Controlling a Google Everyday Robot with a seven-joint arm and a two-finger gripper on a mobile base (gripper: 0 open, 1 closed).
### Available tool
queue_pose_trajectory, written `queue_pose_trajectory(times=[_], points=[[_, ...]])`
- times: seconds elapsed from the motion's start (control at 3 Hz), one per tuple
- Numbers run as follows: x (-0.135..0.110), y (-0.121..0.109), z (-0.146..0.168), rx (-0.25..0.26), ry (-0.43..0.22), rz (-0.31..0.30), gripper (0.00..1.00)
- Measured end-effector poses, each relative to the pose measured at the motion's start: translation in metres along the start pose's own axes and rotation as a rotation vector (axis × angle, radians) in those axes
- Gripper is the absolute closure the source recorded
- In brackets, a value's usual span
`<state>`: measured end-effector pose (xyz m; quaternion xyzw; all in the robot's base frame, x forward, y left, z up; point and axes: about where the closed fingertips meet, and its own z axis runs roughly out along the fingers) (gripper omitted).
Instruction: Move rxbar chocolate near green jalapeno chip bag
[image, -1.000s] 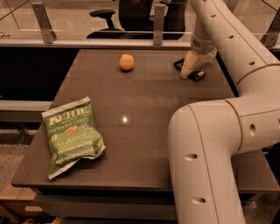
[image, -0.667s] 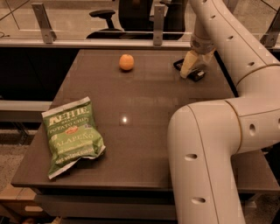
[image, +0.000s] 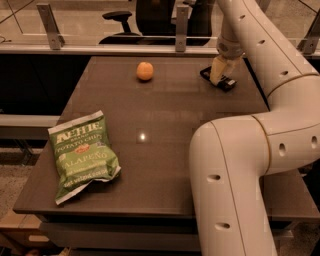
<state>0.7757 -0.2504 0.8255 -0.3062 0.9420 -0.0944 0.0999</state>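
- Bar (image: 229, 84): a small, flat, black wrapped bar lying on the far right part of the table (image: 165, 115). It is well apart from the bag (image: 82, 155), which lies at the near left.
- Gripper (image: 220, 75): lowered onto the bar's middle, so only the bar's two ends show on either side of it. It is nearly closed and still closing.
- Handling (judged): the bar is probably light and fairly stiff, with a smooth wrapper that may slip. Lying flat, it offers little height to pinch. The hold is best taken across the narrow width near the middle, pressed close to the tabletop, so that the bar neither pivots nor slides out on lifting.
- Orange (image: 145, 71): stands at the far middle of the table, apart from both bar and bag and not on the straight path between them.
- Change from the earlier views: the gripper has gone from wide open to nearly closed. Gripper, bar, orange and bag keep the same places; the bar has not been raised.
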Motion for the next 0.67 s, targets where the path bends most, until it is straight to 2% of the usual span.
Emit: queue_pose_trajectory(times=[0.33,0.67], points=[[0.0,0.0,-0.0012,0.0,0.0,0.0,1.0],[0.0,0.0,-0.0012,0.0,0.0,0.0,1.0]])
